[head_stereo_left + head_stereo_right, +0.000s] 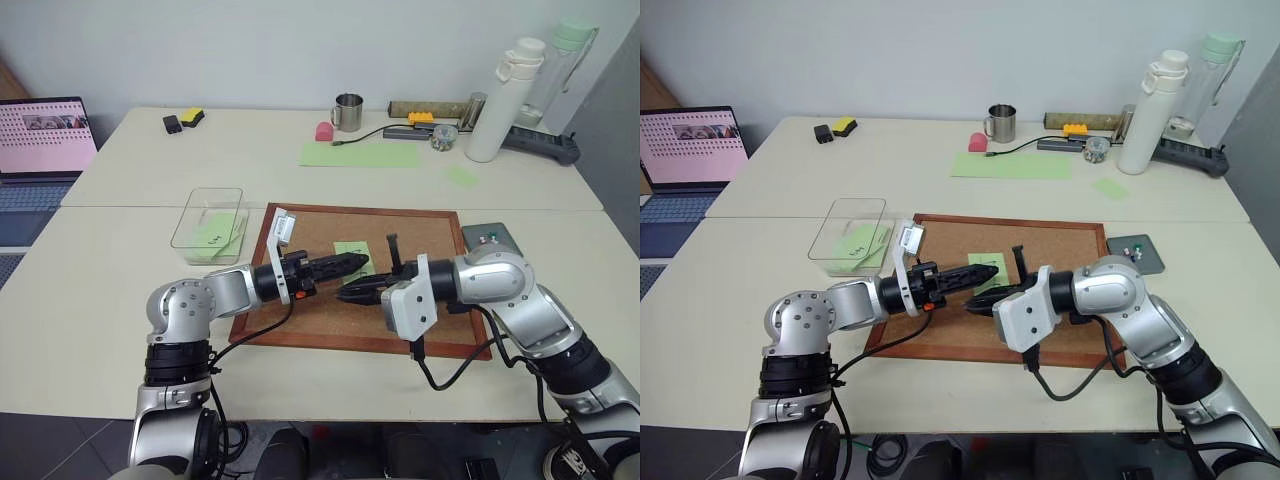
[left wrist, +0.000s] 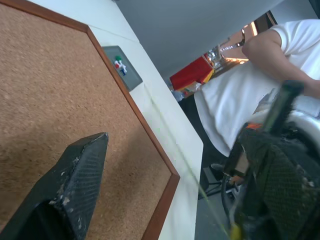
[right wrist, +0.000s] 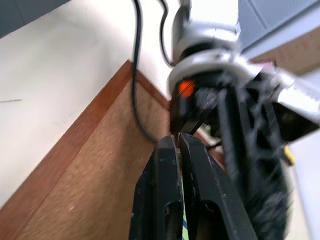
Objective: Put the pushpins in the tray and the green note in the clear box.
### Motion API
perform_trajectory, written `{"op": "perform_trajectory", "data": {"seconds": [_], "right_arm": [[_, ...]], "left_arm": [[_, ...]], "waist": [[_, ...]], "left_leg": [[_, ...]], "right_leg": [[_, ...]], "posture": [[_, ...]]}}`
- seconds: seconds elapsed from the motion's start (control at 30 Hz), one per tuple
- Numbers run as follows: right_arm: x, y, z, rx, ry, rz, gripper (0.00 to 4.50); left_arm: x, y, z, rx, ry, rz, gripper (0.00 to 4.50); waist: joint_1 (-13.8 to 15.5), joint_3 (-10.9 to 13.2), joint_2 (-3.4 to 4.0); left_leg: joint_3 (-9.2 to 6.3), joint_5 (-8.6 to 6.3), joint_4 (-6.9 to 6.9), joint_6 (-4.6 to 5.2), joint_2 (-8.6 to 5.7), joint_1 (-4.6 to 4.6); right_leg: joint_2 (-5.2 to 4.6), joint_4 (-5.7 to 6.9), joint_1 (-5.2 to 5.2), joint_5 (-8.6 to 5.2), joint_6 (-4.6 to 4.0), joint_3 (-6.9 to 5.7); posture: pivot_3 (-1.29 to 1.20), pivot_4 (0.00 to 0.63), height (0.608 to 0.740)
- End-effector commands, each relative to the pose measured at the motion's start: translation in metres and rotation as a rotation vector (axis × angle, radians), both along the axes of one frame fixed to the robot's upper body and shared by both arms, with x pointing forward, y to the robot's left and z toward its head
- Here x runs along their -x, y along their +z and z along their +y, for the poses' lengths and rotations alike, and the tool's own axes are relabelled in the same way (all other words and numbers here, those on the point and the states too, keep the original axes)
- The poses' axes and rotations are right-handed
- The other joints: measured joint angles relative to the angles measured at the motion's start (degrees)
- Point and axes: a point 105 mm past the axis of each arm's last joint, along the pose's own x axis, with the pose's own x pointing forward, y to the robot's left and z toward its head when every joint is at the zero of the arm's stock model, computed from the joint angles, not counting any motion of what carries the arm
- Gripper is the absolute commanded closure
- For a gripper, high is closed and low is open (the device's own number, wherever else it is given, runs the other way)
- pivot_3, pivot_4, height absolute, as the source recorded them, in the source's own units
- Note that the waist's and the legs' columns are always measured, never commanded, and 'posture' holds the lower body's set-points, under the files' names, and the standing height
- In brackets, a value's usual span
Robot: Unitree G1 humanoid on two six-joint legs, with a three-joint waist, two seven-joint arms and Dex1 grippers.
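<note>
Above the cork board (image 1: 310, 235) my right gripper holds the green note (image 1: 352, 252). Well above the board, my left gripper (image 1: 358, 264) points right across the note's near edge, and its fingers (image 2: 80, 170) stand wide apart with the note between them. My right gripper (image 1: 347, 293) points left just in front of it, tips almost meeting, with its fingers (image 3: 167, 165) pressed shut. The clear box (image 1: 188, 228) sits left of the board and holds green paper with dark marks. At the board's right lies the grey tray (image 1: 503, 247), with pushpins (image 2: 120, 65) in it.
A laptop (image 1: 40, 135) stands at the far left. Along the back are a metal mug (image 1: 347, 112), a long pale-green sheet (image 1: 360, 153), a white bottle (image 1: 505, 100) and a power strip (image 1: 545, 145). A person in a white shirt (image 2: 250, 90) is beyond the table's right end.
</note>
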Motion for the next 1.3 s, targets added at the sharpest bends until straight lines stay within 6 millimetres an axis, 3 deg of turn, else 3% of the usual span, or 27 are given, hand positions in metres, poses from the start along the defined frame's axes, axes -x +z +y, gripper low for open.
{"op": "perform_trajectory", "data": {"seconds": [0.03, 0.77, 0.9, 1.03, 1.2, 1.3], "right_arm": [[0.002, 0.008, 0.002, -0.011, 0.022, -0.04, 4.5], [-0.01, 0.018, -0.004, -0.049, -0.055, -0.038, 4.5], [-0.01, 0.034, -0.006, -0.102, -0.089, -0.024, 4.5], [-0.008, 0.049, -0.011, -0.165, -0.132, 0.008, 4.5], [-0.006, 0.07, -0.023, -0.327, -0.246, 0.134, 4.5], [-0.023, 0.074, -0.047, -0.47, -0.439, 0.257, 4.5]], "left_arm": [[-0.004, 0.011, 0.0, 0.031, 0.016, -0.043, 0.37], [-0.004, 0.016, 0.0, 0.058, 0.018, -0.096, 4.38], [-0.012, -0.002, -0.001, -0.027, 0.049, -0.097, 4.48], [-0.022, -0.005, 0.001, -0.067, 0.087, -0.15, 4.48], [-0.036, 0.004, 0.002, -0.086, 0.114, -0.255, 4.48], [-0.035, 0.023, -0.005, -0.071, 0.08, -0.363, 4.48]], "waist": [[0.1, 0.0, 0.0], [0.0, 0.0, 0.0], [0.0, 0.0, 0.0], [0.1, 0.0, 0.0], [0.2, 0.0, 0.0], [0.3, 0.0, -0.01]], "left_leg": [[-0.01, 0.0, 0.0, 0.0, 0.0, 0.0], [0.0, 0.0, 0.0, -0.01, -0.01, 0.0], [0.0, 0.0, 0.0, -0.01, -0.01, 0.0], [0.0, 0.01, -0.01, -0.01, -0.02, -0.01], [-0.02, 0.0, -0.01, 0.0, -0.02, -0.03], [-0.03, 0.0, -0.01, 0.0, -0.04, -0.06]], "right_leg": [[0.0, 0.0, 0.0, 0.0, 0.0, -0.01], [-0.01, 0.0, 0.0, 0.0, 0.0, 0.0], [-0.01, 0.0, 0.0, 0.0, 0.0, 0.0], [-0.01, 0.0, -0.01, 0.0, 0.0, 0.01], [-0.01, 0.0, -0.01, 0.0, 0.0, -0.02], [-0.02, -0.01, -0.01, 0.0, 0.0, -0.04]], "posture": [[0.0, 0.15, 0.74], [0.0, 0.15, 0.74], [0.0, 0.15, 0.74], [0.0, 0.15, 0.74], [0.0, 0.15, 0.74], [0.0, 0.15, 0.74]]}}
